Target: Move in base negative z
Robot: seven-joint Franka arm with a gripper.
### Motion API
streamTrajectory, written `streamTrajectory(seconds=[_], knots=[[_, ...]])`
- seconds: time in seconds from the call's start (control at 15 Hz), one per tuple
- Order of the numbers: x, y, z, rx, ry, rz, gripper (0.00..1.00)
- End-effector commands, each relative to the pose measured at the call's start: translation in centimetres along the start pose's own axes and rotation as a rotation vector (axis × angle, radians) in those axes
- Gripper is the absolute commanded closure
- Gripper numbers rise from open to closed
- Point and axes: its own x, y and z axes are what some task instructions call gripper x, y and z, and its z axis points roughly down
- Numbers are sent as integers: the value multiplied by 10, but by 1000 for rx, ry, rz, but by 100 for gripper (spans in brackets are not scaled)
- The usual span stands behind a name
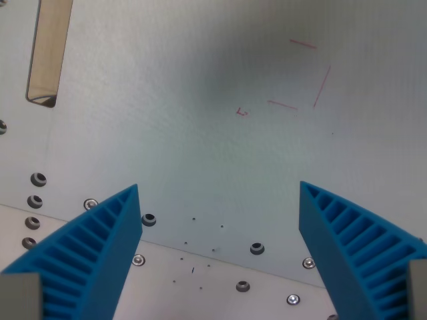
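Note:
My gripper (219, 193) is open, with nothing between its two blue ribbed fingers. One finger (100, 247) is at the wrist view's lower left, the other finger (353, 240) at the lower right. Below them lies a pale grey tabletop (200, 120). Faint red pen lines (307, 80) forming part of a square are drawn on it at the upper right, and a small red mark (242, 112) sits near the middle.
A long tan slot (48, 50) is cut in the tabletop at the upper left. Several screws and holes, such as one screw hole (148, 219) and another (257, 249), run along a seam where a lighter panel (200, 287) begins at the bottom.

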Motion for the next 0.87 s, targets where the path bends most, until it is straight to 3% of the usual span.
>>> streamTrajectory(seconds=[0.07,0.87], knots=[[0,0,3,-1,4,0,0],[4,1,63,-1,4,0,0]])
